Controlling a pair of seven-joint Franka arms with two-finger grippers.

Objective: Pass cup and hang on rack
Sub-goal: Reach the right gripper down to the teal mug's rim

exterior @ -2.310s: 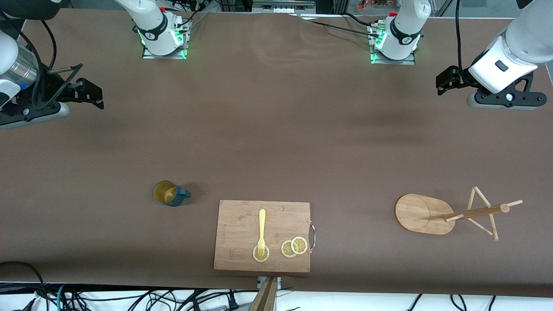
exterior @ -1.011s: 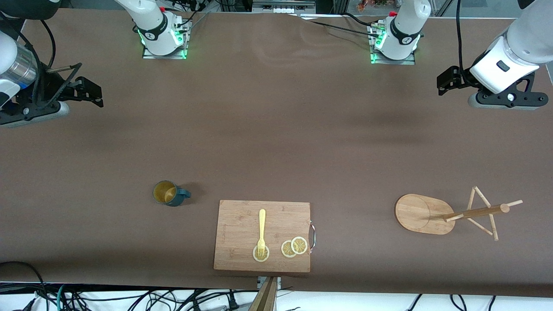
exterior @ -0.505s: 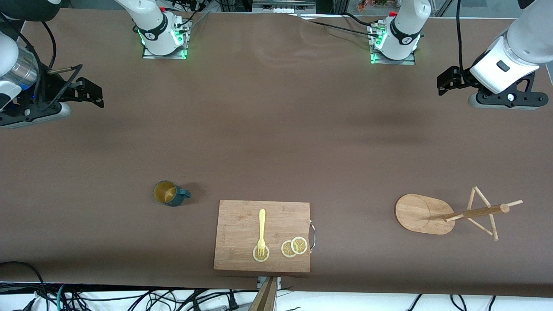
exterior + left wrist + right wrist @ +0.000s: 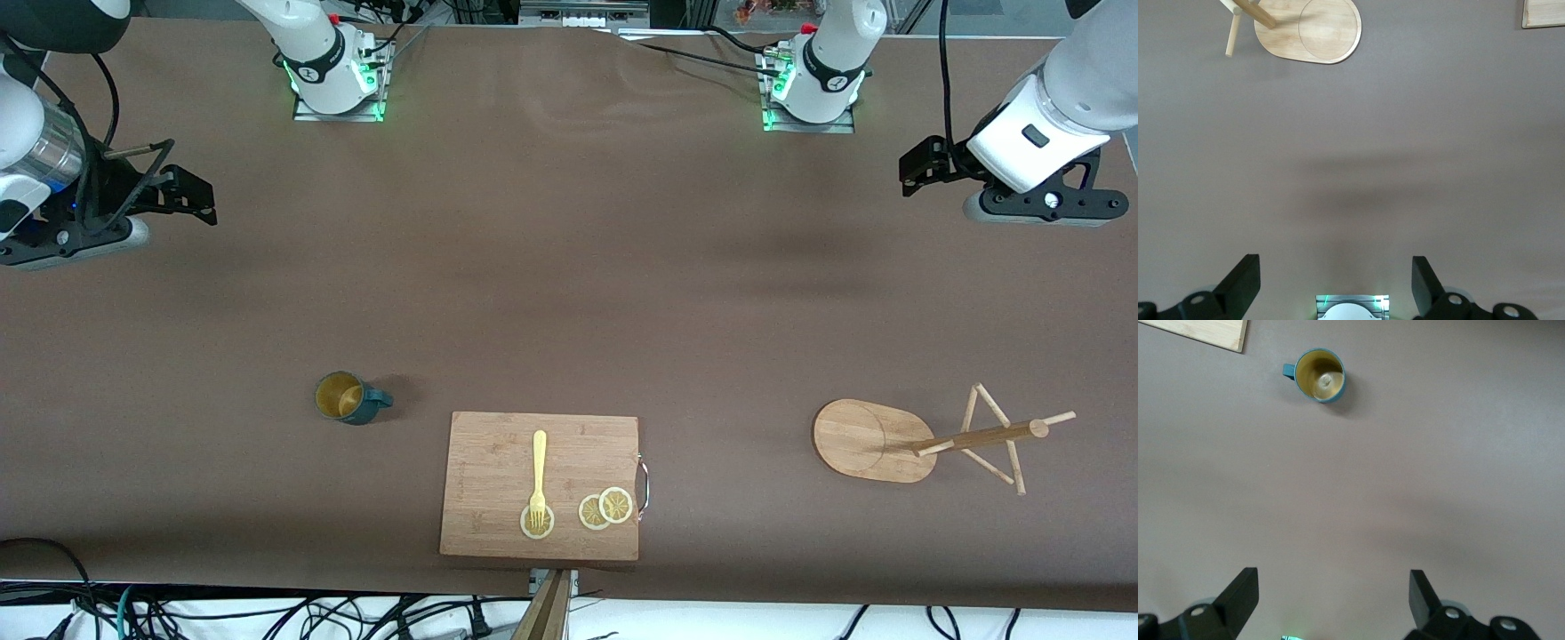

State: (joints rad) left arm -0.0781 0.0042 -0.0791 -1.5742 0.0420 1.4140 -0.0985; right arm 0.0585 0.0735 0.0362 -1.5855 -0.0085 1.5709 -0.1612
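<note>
Right wrist view shows the right claw with its fingers wide apart and nothing between them, up over bare table at the right arm's end. Well away from it, nearer the front camera, the cup stands upright on the table, mouth up, its handle turned toward the cutting board just beside it. The left claw hangs over the left arm's end, fingers likewise spread and empty. The rack stands well apart from it, nearer the front camera.
</note>
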